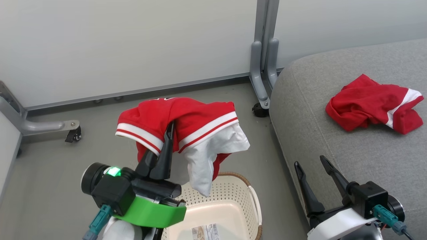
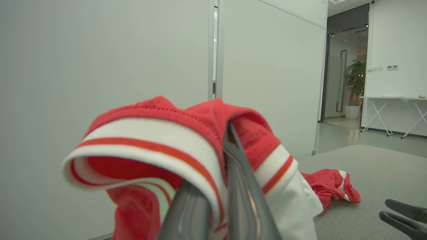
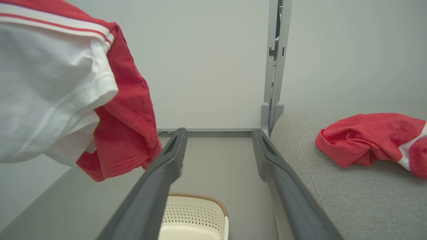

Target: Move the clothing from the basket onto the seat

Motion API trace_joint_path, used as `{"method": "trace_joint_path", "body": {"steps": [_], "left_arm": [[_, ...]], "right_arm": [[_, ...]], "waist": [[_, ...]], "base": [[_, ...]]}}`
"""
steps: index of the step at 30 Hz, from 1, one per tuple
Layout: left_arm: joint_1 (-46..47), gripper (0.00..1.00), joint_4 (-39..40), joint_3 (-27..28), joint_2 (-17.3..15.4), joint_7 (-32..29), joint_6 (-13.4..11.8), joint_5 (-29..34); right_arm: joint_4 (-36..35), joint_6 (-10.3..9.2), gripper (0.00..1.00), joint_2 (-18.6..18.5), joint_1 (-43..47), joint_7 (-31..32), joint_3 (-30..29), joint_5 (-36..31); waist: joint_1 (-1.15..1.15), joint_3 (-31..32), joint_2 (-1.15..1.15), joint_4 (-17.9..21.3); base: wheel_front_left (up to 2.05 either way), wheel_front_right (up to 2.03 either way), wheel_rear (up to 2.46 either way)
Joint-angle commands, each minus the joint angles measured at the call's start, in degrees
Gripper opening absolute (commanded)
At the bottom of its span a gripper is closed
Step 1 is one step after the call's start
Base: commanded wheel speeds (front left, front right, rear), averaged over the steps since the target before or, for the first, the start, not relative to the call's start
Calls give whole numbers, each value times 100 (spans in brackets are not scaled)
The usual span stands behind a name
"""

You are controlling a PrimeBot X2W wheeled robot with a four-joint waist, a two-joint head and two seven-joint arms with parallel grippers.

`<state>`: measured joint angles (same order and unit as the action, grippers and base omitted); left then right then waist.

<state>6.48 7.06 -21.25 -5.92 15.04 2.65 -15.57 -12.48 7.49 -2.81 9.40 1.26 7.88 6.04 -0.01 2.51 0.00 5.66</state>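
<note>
Since the soft, light red fabric garment hangs limp, it is clamped at its striped band by the left pincer; the right pincer is spread open.

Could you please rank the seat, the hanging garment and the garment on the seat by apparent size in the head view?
1. seat
2. hanging garment, though it is nearer the camera
3. garment on the seat

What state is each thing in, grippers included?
left gripper: fingers shut on held garment.
held garment: hanging in the air above the basket.
second garment: crumpled, lying on the seat.
basket: upright on the floor, no clothing in the part visible.
right gripper: fingers open, holding nothing.
seat: bears the second garment.
</note>
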Motion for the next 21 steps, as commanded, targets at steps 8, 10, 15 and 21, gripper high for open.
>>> {"method": "trace_joint_path", "body": {"steps": [8, 10, 15, 21], "left_arm": [[-91, 0, -42, 71, 78, 20, 105, 67], [-90, 0, -59, 93, 91, 20, 125, 75], [-83, 0, -100, 124, 117, 20, 152, 102], [-17, 0, -150, 150, 155, 20, 179, 119]], "right_arm": [[29, 0, 100, -17, 52, 16, 56, 27], [40, 0, 100, -17, 48, 10, 79, 36], [-1, 0, 100, -16, -17, 13, 251, 132], [-79, 0, 100, -18, -278, 111, 1032, 369]], "waist": [[1, 55, 0, 21], [1, 58, 0, 21], [1, 42, 0, 18], [1, -19, 0, 12]], "base": [[0, 0, 0], [0, 0, 0], [0, 0, 0], [0, 0, 0]]}}
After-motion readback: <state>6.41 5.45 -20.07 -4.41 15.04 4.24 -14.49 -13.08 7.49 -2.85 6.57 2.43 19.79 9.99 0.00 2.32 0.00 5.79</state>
